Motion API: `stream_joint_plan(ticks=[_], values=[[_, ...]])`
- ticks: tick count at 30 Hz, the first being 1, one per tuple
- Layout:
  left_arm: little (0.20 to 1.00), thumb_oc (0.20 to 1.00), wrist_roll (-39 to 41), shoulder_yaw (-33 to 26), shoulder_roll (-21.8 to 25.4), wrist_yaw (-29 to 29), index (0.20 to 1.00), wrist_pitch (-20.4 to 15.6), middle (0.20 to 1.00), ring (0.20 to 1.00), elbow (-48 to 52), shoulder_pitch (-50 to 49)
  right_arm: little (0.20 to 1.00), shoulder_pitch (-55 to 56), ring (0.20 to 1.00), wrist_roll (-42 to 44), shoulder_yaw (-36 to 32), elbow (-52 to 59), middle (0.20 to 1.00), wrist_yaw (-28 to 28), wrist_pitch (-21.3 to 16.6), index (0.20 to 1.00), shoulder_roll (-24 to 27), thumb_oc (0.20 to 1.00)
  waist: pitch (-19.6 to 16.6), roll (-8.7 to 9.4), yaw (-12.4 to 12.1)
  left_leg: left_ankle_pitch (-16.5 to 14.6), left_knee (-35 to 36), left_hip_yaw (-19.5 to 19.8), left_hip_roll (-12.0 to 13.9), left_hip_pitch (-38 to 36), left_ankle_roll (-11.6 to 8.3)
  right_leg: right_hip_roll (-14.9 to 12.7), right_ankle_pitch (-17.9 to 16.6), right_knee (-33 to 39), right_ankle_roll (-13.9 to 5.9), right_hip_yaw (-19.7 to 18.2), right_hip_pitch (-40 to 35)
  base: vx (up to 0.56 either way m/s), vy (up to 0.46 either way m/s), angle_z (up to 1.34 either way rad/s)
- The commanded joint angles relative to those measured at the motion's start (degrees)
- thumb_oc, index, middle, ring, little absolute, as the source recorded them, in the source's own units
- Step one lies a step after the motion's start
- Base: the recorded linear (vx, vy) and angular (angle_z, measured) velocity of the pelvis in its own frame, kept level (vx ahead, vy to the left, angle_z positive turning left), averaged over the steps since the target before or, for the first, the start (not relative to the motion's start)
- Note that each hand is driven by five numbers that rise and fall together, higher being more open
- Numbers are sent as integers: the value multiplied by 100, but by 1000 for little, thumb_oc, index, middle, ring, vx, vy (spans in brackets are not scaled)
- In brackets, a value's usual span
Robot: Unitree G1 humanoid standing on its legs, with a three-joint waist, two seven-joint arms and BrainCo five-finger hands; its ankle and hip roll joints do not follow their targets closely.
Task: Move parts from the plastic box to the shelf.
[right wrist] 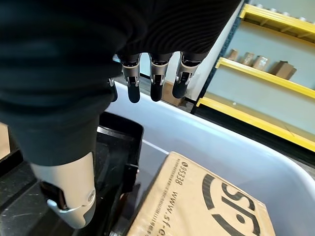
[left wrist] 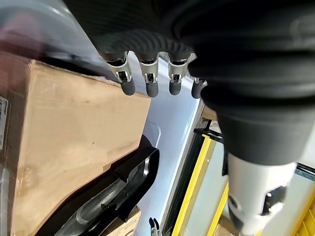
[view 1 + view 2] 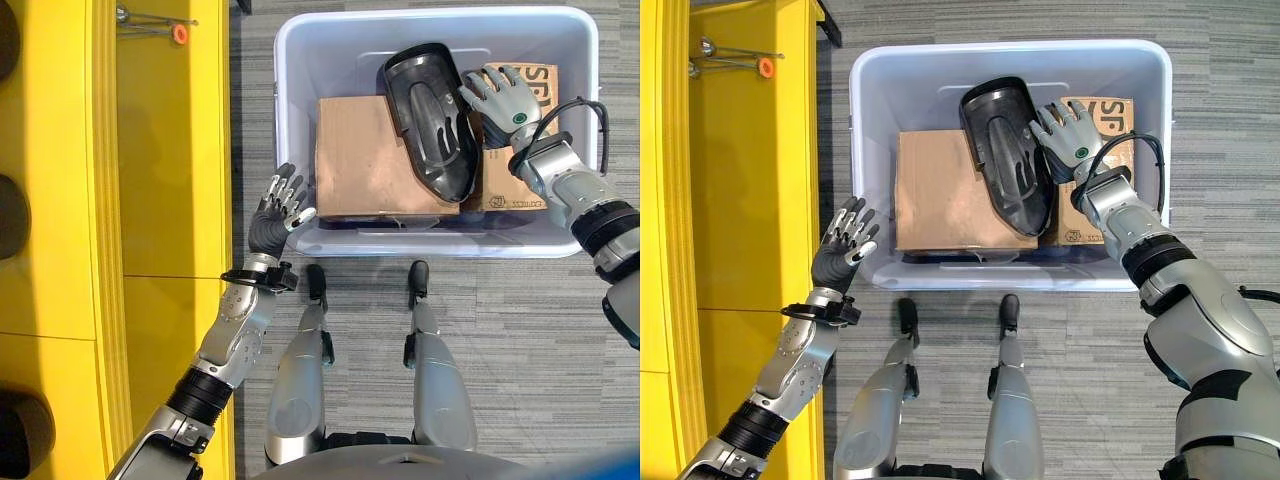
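Left eye view: I see my right hand (image 3: 507, 98), fingers spread, just above the black moulded plastic part (image 3: 432, 120) atop cardboard boxes (image 3: 365, 155) inside the pale plastic box (image 3: 290, 60); left hand (image 3: 277, 210) open outside its rim.

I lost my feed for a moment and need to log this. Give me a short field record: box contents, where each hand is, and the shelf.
container: pale plastic box on the grey carpet
contents: two cardboard boxes side by side, plain one and printed one; black moulded part lying across them
right hand: open, over the black part's edge and the printed box
left hand: open, at the box's outer near corner, holding nothing
shelf: yellow shelf on the robot's left, with a small metal tool
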State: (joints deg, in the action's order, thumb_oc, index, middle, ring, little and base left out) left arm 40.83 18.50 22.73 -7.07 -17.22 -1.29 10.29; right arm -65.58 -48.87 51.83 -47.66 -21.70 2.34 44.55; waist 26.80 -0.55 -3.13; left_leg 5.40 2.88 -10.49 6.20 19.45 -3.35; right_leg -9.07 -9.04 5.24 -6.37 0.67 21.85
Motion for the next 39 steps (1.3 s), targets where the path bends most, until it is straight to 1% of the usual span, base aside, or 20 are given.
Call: stream_joint_plan(ticks=[1, 9, 12, 15, 17, 28, 32, 35, 39], values=[[1000, 1000, -277, -17, 47, -80, 1000, -409, 1000, 1000, 320, 24, 1000, -948, 1000, -282, 324, -18, 1000, -250, 202, 1000, 78, 1000, 88, 125, -66, 103, -351, 348, 338, 387, -245, -412, 237, -442, -315, 307, 4, -8, 0, 5], [1000, 1000, -239, -17, 22, -127, 1000, -439, 1000, 1000, 326, 74, 1000, -1065, 1000, -364, 432, -45, 1000, -222, 252, 1000, -41, 1000, 137, 124, -126, 114, -355, 413, 310, 478, -238, -418, 250, -445, -303, 358, 31, 0, 1, 1], [1000, 1000, -248, -8, 31, -156, 1000, -457, 1000, 1000, 341, 103, 1000, -1135, 1000, -484, 617, -290, 1000, -184, 294, 1000, -130, 1000, 182, 112, -172, 127, -352, 443, 289, 550, -239, -424, 255, -452, -298, 402, 64, -3, 1, 4], [1000, 1000, -300, -37, 45, -177, 1000, -465, 1000, 1000, 368, 108, 1000, -1160, 1000, -655, 818, -430, 1000, -119, 308, 1000, -97, 1000, 204, 100, -180, 137, -346, 480, 277, 596, -239, -427, 253, -460, -293, 419, 97, -2, 1, 16], [1000, 1000, -295, -49, 60, -160, 1000, -470, 1000, 1000, 431, 97, 1000, -1199, 1000, -861, 1073, -570, 1000, 43, 309, 1000, -16, 1000, 248, 98, -221, 158, -327, 507, 265, 635, -239, -433, 257, -450, -289, 444, 115, 1, 0, 11], [1000, 1000, -302, -48, 53, -188, 1000, -474, 1000, 1000, 401, 84, 1000, -1178, 1000, -782, 1358, -1223, 1000, 176, 321, 1000, -52, 1000, 299, 51, -293, 193, -314, 600, 244, 863, -234, -433, 282, -492, -274, 510, 283, 5, 2, 3], [1000, 1000, -307, -40, 64, -151, 1000, -465, 1000, 1000, 397, 61, 1000, -1154, 1000, -966, 1618, -1254, 1000, 358, 243, 1000, 13, 1000, 299, 50, -303, 199, -314, 641, 234, 934, -236, -436, 301, -509, -272, 540, 337, 0, 0, 0], [1000, 1000, -274, -58, 52, -149, 1000, -488, 1000, 1000, 382, 39, 1000, -1087, 1000, -886, 1548, -1288, 1000, 360, 233, 1000, 52, 1000, 299, 33, -303, 193, -323, 661, 210, 962, -228, -437, 311, -522, -267, 553, 362, 7, 5, 3], [1000, 1000, -260, -62, 77, -153, 1000, -496, 1000, 1000, 379, 46, 1000, -1073, 1000, -941, 1662, -1199, 1000, 401, 196, 1000, 82, 1000, 299, 40, -309, 175, -348, 678, 199, 979, -221, -443, 322, -537, -263, 559, 359, 0, 14, 2]])
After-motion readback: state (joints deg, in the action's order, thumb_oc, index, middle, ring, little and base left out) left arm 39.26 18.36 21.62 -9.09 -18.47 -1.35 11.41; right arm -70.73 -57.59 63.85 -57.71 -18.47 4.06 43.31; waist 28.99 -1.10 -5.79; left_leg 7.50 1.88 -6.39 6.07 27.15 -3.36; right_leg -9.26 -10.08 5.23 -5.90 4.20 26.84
